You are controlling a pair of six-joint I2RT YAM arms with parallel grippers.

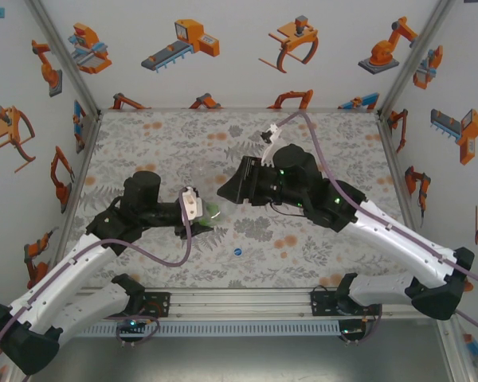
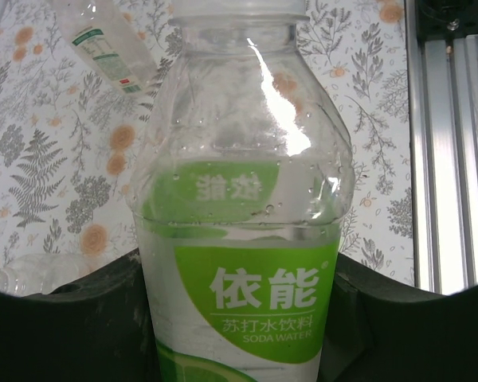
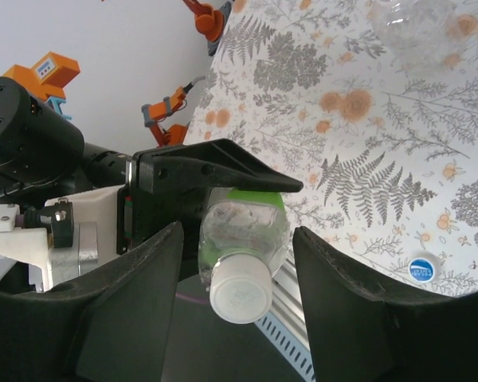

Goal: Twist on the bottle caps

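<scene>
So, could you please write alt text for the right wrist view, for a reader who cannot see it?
A white-capped clear bottle, held by the left gripper, points its cap at the camera between the open fingers of the right gripper. A blue cap lies on the floral table to the right.

Fern-patterned table (image 1: 143, 143) — 1 blue cap (image 1: 237, 251) and 1 clear bottle (image 2: 103, 48) lie on it.
</scene>
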